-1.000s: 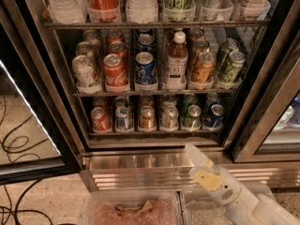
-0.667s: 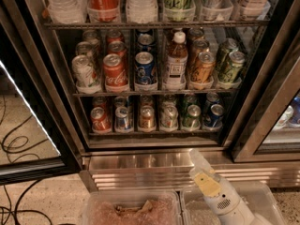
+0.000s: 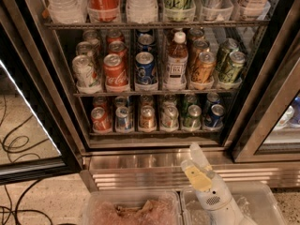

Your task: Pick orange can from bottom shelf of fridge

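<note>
The fridge [image 3: 136, 165] stands open, drinks racked in rows. On its bottom shelf [image 3: 154, 133] the orange can [image 3: 147, 118] sits upright in the front row, third from the left, between a blue-silver can and a silver one. The gripper [image 3: 197, 159] hangs low before the steel base, at about 5 o'clock from the can, well apart from it and holding nothing. It is open. This looks like the approach step. The next move likely calls for rising toward 11 o'clock and entering level, avoiding the neighbours.
</note>
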Robot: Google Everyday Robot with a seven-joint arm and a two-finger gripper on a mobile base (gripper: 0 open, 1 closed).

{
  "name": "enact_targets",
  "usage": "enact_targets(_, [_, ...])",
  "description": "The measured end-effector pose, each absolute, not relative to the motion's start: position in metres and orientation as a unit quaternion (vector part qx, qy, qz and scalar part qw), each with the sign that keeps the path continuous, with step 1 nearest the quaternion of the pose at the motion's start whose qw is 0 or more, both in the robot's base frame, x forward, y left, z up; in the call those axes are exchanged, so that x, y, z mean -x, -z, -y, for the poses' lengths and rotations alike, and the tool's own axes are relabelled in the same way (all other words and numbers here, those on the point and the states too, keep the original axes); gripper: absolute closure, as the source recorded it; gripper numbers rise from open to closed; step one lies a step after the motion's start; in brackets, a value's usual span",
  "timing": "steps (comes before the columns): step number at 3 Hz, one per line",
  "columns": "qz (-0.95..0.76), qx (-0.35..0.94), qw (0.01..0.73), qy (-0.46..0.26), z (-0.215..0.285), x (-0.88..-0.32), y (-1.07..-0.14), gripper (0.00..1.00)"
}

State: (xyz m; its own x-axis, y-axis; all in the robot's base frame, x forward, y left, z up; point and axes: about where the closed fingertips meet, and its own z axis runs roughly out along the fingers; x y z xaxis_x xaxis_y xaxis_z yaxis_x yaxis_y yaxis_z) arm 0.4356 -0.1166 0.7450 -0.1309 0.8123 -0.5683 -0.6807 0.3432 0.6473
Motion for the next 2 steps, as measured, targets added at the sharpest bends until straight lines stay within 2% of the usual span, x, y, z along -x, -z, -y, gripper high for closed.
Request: enact_targets(2, [-0.488, -0.037, 0.754, -0.438, 0.143, -0.456, -0.752, 0.00])
